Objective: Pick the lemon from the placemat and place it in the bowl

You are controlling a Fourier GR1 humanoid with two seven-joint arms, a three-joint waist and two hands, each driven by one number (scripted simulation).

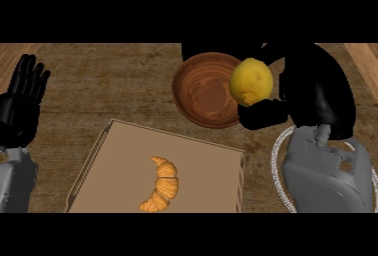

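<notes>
A yellow lemon (251, 81) is held in my right hand (310, 95), whose black fingers and thumb curl round it from the right. The lemon hangs over the right edge of a brown wooden bowl (203, 92) at the upper middle of the counter. My left hand (22, 100) rests open at the far left, fingers up. A pale rim of the placemat (279, 165) shows at the lower right, mostly hidden under my right forearm.
A tan cutting board (199, 160) lies at the lower middle with a golden croissant (162, 185) on it. The wooden counter (103, 75) lies bare between the left hand and the bowl.
</notes>
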